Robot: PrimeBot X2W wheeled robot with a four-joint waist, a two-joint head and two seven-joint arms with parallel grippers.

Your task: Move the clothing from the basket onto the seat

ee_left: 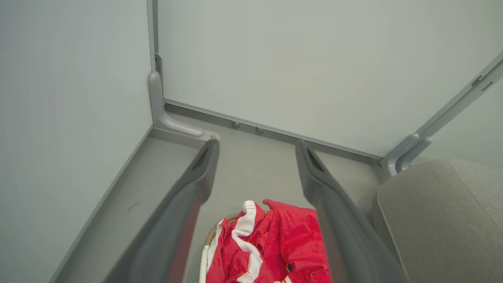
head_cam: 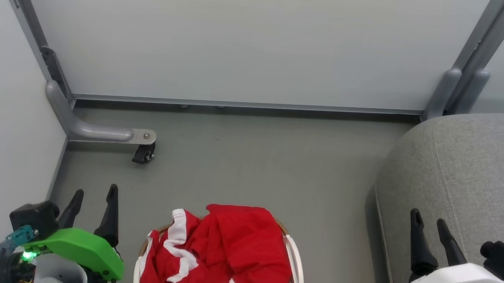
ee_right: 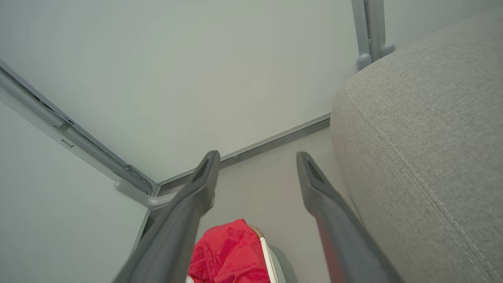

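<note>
Head view: the clothing point(head_cam: 226, 251) lies heaped in the basket point(head_cam: 297, 271); none lies on the visible part of the couch point(head_cam: 485, 169), right of the basket. The left tool point(head_cam: 95, 192) hangs left of the basket and the right tool point(head_cam: 428, 218) right of it. Both are released and empty, apparently staged for a pick.
Left wrist view: spread fingers point(ee_left: 196, 184) frame the clothing point(ee_left: 275, 243).
Right wrist view: the basket point(ee_right: 271, 263) sits low between spread fingers point(ee_right: 334, 220).

Bright, even light; soft shadows; wrist-view fingers point(ee_left: 184, 212) blurred.
</note>
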